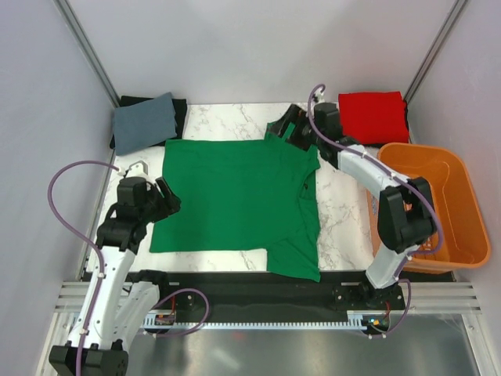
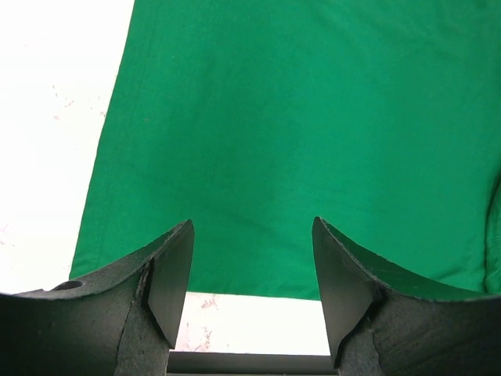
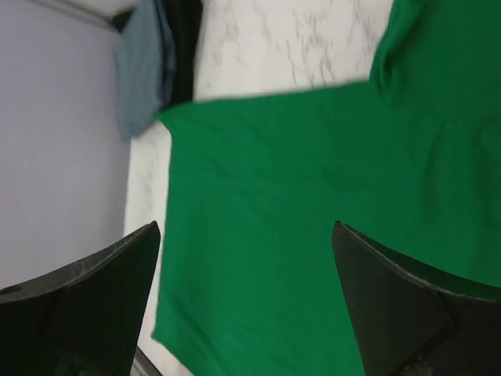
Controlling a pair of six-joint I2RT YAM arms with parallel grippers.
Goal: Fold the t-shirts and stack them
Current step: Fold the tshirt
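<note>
Green t-shirt (image 1: 235, 196): lies spread flat across the middle of the marble worktop (image 1: 338, 223), hem toward frame left, collar toward frame right. Reaches with one sleeve down to lower centre-right, near the worktop's front edge. Shows the other sleeve at top centre-right, bunched just beside the right tool.

Red t-shirt (image 1: 373, 116): sits folded into a rectangle at upper right of the frame, well apart from the green one, just above the basket's far rim.

Orange slatted basket (image 1: 462, 211): stands at frame right, beside the worktop's right edge. Shows its own orange floor and walls inside. Overlapped at its left rim by the right arm's elbow in the top view.

Grey-blue folded cloth (image 1: 145, 121): rests at upper left, partly on top of a black cloth (image 1: 181, 113).

Left tool (image 1: 172, 197): sits at the green shirt's left edge, middle-left of frame. Fingers (image 2: 168, 274) spread apart in the left wrist view, with green cloth and a strip of white worktop between them; pinching nothing. Contact with the cloth: cannot tell.

Right tool (image 1: 288, 131): sits at the shirt's upper right corner. Fingers (image 3: 391, 298) spread wide in the right wrist view, slightly blurred, green cloth below; gripping nothing.
</note>
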